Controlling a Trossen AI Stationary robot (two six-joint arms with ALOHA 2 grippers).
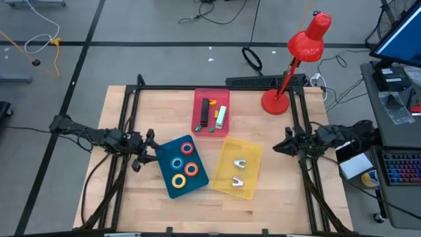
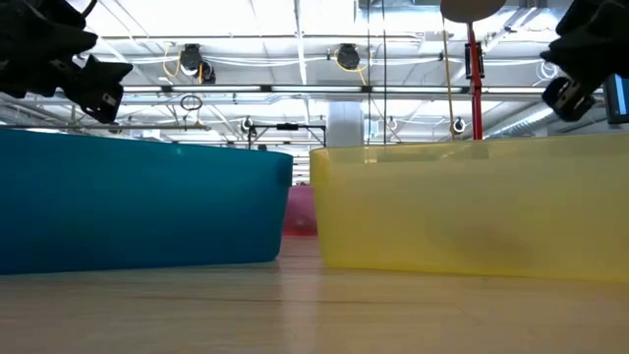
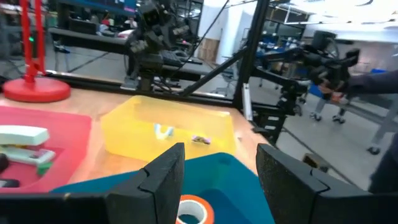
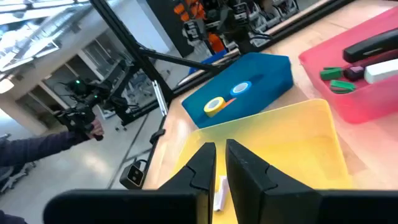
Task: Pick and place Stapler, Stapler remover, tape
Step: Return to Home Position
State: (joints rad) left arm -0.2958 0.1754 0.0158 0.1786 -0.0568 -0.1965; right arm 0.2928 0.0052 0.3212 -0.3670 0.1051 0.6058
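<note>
Four tape rolls lie in the blue tray (image 1: 182, 166): two red-orange (image 1: 186, 147) (image 1: 191, 169), one blue (image 1: 176, 163), one yellow (image 1: 178, 180). Two white staple removers (image 1: 240, 162) (image 1: 238, 182) lie in the yellow tray (image 1: 253, 155). A black stapler (image 1: 204, 113) and a white stapler (image 1: 222, 116) lie in the pink tray (image 1: 197, 99). My left gripper (image 1: 150, 147) (image 3: 221, 155) hovers open at the blue tray's left edge. My right gripper (image 1: 276, 146) (image 4: 221, 149) is shut, just right of the yellow tray (image 4: 280, 149), and holds nothing.
A red desk lamp (image 1: 289, 72) stands at the table's far right corner. Small green bits (image 4: 336, 79) lie in the pink tray beside the staplers. Black frame bars run along the table's left, right and far edges. A person's sleeve (image 3: 379, 81) shows beyond the table.
</note>
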